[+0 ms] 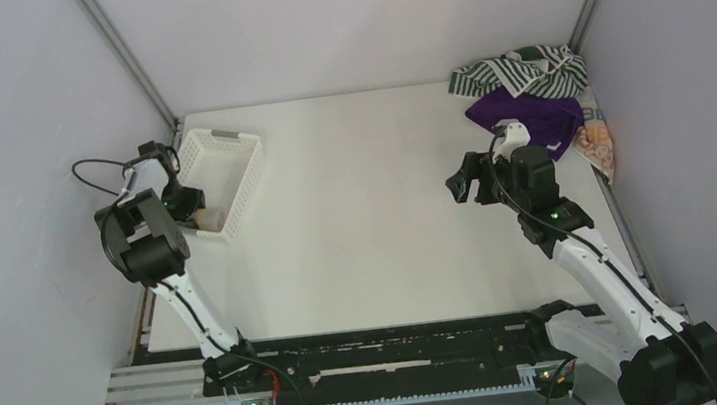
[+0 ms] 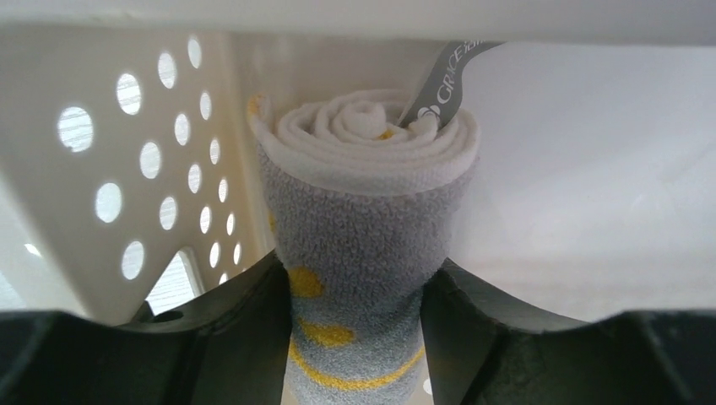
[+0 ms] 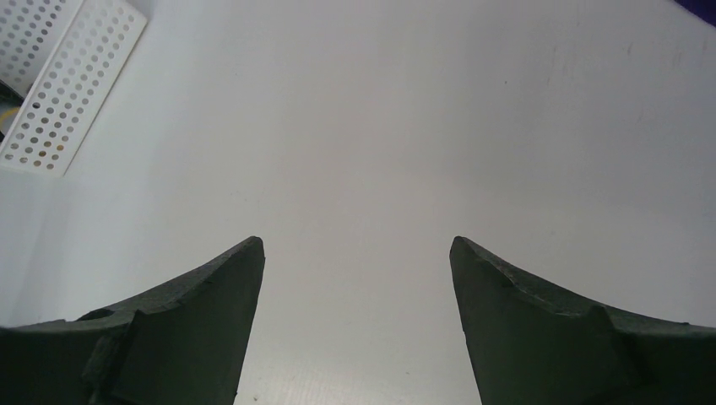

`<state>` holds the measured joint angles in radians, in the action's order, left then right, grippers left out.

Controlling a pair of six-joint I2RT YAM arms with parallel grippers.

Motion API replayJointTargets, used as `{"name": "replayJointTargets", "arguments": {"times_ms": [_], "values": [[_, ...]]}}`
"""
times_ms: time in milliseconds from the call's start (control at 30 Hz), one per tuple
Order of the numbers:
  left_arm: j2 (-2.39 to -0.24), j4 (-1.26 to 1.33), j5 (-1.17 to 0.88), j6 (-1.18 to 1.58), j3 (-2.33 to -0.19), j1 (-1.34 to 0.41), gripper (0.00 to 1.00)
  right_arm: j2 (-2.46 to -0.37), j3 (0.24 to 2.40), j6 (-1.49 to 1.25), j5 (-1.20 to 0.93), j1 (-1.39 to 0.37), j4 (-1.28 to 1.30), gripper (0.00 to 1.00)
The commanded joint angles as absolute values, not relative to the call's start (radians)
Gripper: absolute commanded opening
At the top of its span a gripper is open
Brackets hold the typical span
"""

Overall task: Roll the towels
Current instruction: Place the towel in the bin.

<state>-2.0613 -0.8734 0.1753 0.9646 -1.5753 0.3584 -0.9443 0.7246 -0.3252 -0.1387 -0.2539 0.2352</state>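
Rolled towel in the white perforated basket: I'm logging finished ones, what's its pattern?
The rolled terry towel is grey with yellow markings, white inside; left wrist view best.

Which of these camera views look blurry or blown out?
Left wrist: rolled towel sharp, basket around it bright and washed out on the right, jaws nearly black. Right wrist: even light on the table, no glare. Top external: flat, even light, faint shadows, nothing blurred.

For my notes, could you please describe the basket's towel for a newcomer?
A white perforated basket stands far left on the table. Inside, between the fingers of the left claw, sits a grey-and-yellow towel: rolled, unlike the loose heap far right.
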Motion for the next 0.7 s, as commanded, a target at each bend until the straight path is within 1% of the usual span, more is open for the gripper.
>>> {"name": "replayJointTargets", "arguments": {"times_ms": [0,200,667], "values": [[-2.053,-0.940,0.222,0.929,-1.616,0.370,0.59,-0.909,0.721,-0.297,-0.104,-0.269,0.202,0.80],[-2.021,-0.954,0.216,0.930,-1.620,0.371,0.63,-0.890,0.722,-0.291,-0.088,-0.283,0.206,0.80],[-1.938,-1.004,0.239,0.935,-1.613,0.370,0.68,-0.852,0.713,-0.280,-0.054,-0.315,0.207,0.81]]}}
